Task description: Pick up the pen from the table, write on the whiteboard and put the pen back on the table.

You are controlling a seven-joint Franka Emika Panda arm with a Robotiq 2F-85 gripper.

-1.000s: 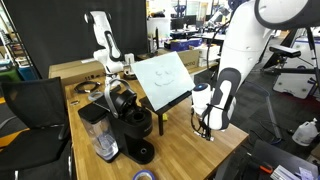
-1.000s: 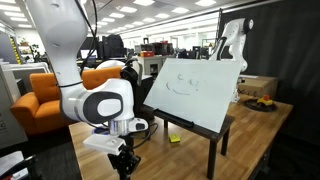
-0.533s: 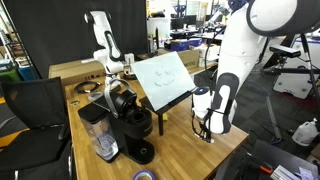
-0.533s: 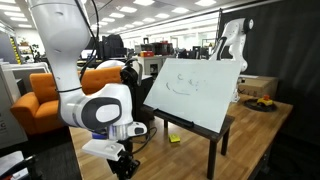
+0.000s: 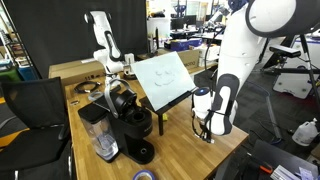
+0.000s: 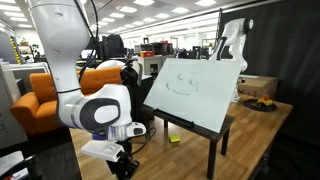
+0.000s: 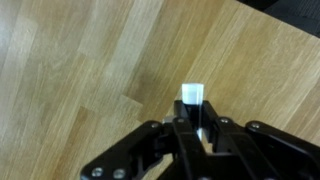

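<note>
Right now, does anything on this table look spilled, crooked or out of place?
Nothing stands out. The whiteboard leans on its stand, the coffee machine stands upright, and the pincer grips the pen above the table; no spills show.

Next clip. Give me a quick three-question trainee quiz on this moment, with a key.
1. True or false: the jaws are shut on the pen.
2. Short answer: is the whiteboard blank or marked?
3. Pick one. The gripper is:
A) touching the whiteboard
B) over the table, apart from the whiteboard
C) above the coffee machine

Key: 1 true; 2 marked; 3 B.
</note>
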